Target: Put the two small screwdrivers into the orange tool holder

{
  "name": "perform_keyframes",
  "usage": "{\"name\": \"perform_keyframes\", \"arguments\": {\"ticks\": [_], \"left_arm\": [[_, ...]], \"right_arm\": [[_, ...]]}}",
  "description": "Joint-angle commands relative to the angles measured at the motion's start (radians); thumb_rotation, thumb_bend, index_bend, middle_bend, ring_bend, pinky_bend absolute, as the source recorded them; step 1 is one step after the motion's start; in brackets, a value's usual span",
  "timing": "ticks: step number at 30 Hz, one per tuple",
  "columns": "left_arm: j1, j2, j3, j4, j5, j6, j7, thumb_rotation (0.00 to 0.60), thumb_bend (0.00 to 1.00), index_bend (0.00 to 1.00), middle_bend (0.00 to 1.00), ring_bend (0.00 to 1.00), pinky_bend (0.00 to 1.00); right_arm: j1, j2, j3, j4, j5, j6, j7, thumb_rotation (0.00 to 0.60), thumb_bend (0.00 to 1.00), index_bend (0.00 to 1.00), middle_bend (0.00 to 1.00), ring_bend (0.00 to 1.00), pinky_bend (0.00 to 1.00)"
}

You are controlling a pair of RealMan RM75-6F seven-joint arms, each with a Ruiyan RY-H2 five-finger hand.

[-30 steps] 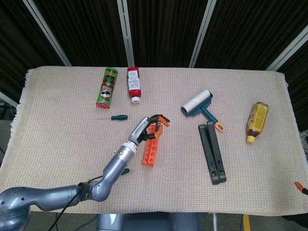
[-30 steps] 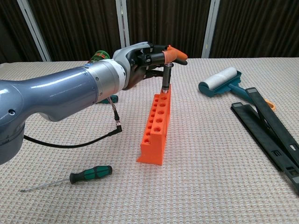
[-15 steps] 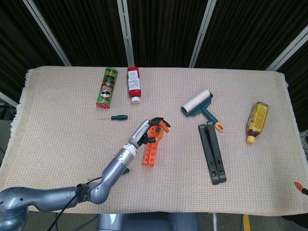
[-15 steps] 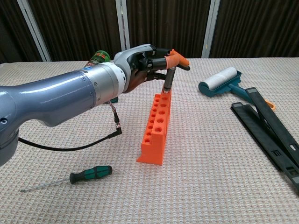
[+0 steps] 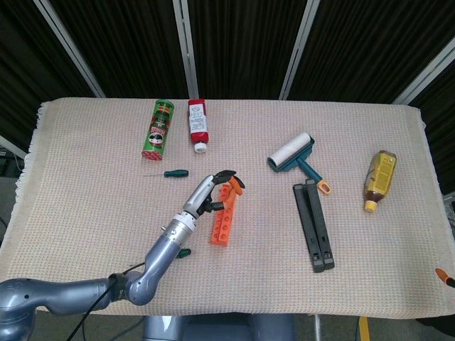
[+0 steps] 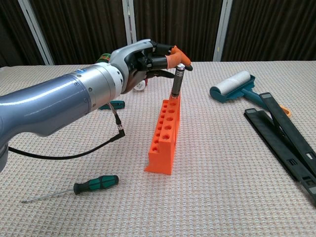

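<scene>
Head view: the left hand (image 5: 207, 195), glossy grey metal with dark fingers tipped in orange, is hovering over the far end of the orange plastic tool holder (image 5: 223, 217), a stepped block pierced with round holes, lying on the beige woven tablecloth (image 5: 92, 206). Whether the fingers are holding anything cannot be told from here. One small screwdriver with a green-and-black handle (image 5: 173, 172) is lying near the green cylindrical snack can (image 5: 158, 128) and the red-and-white squeeze bottle (image 5: 198, 124). The handle end of a second green-handled screwdriver (image 5: 184, 252) is peeking out beside the forearm. A teal lint roller with a white drum (image 5: 293, 156), a pair of flat black bars (image 5: 313, 224) and an amber squeeze bottle (image 5: 377, 180) are lying further right. Only an orange fingertip of the right hand is showing, at the right edge.

Chest view: the left hand (image 6: 148, 61) is hanging with its fingers narrowly curled, the orange fingertips (image 6: 174, 55) sitting just beside the silver-capped dark driver (image 6: 177, 80), which is standing tilted in the holder's (image 6: 165, 133) far top hole; a grip cannot be confirmed. The second screwdriver (image 6: 89, 185), thin steel shaft, ribbed handle, is lying flat on the cloth, near the holder's front.
</scene>
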Motion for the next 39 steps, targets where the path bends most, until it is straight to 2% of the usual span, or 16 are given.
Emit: {"name": "perform_keyframes", "arguments": {"ticks": [1,4,6,8,10,15,20,22,26,28,34,39], "left_arm": [[0.007,0.018,0.009,0.003,0.083,0.055,0.020,0.490,0.58,0.52,0.33,0.11,0.17],[0.004,0.025,0.009,0.008,0.118,0.077,0.033,0.473,0.58,0.52,0.31,0.11,0.16],[0.002,0.039,0.015,0.016,0.165,0.110,0.068,0.437,0.57,0.52,0.29,0.10,0.15],[0.004,0.055,0.030,0.020,0.198,0.136,0.110,0.396,0.56,0.52,0.25,0.07,0.12],[0.013,0.072,0.046,0.028,0.225,0.173,0.170,0.381,0.55,0.50,0.22,0.04,0.08],[0.065,0.137,0.099,0.012,0.240,0.253,0.348,0.379,0.55,0.48,0.18,0.01,0.05],[0.110,0.229,0.137,-0.021,0.184,0.253,0.494,0.381,0.55,0.45,0.17,0.02,0.05],[0.121,0.271,0.151,-0.034,0.144,0.232,0.552,0.401,0.55,0.44,0.17,0.02,0.05],[0.119,0.333,0.181,-0.035,0.064,0.191,0.703,0.501,0.55,0.42,0.14,0.01,0.02],[0.110,0.343,0.193,-0.024,0.026,0.167,0.761,0.521,0.53,0.42,0.13,0.00,0.01],[0.069,0.320,0.219,0.038,-0.065,0.129,0.904,0.529,0.35,0.40,0.09,0.00,0.00],[0.041,0.273,0.221,0.099,-0.111,0.117,0.957,0.533,0.34,0.40,0.08,0.00,0.00]], "right_arm": [[0.002,-0.001,0.000,-0.002,-0.002,0.000,-0.002,0.600,0.00,0.05,0.09,0.00,0.04],[0.002,-0.001,0.000,-0.003,-0.005,0.001,-0.004,0.600,0.00,0.05,0.09,0.00,0.04],[0.002,-0.001,0.000,-0.006,-0.007,0.003,-0.007,0.600,0.00,0.05,0.09,0.00,0.04],[0.002,-0.001,-0.001,-0.007,-0.008,0.004,-0.009,0.600,0.00,0.05,0.09,0.00,0.04],[0.002,-0.001,-0.001,-0.007,-0.010,0.006,-0.008,0.600,0.00,0.05,0.09,0.00,0.04],[0.001,-0.003,-0.002,-0.004,-0.010,0.005,-0.005,0.600,0.00,0.05,0.09,0.00,0.04],[0.008,-0.004,-0.003,-0.003,-0.020,0.002,-0.006,0.600,0.00,0.05,0.09,0.00,0.04],[0.010,-0.005,-0.004,-0.005,-0.024,0.001,-0.008,0.600,0.00,0.05,0.09,0.00,0.04],[0.013,-0.007,-0.005,-0.007,-0.025,-0.001,-0.012,0.600,0.00,0.05,0.09,0.00,0.04],[0.014,-0.008,-0.006,-0.009,-0.026,-0.001,-0.015,0.600,0.00,0.05,0.09,0.00,0.04],[0.014,-0.007,-0.007,-0.016,-0.027,0.000,-0.021,0.600,0.00,0.05,0.09,0.00,0.04],[0.012,-0.004,-0.007,-0.019,-0.023,0.001,-0.024,0.600,0.00,0.05,0.09,0.00,0.04]]}}
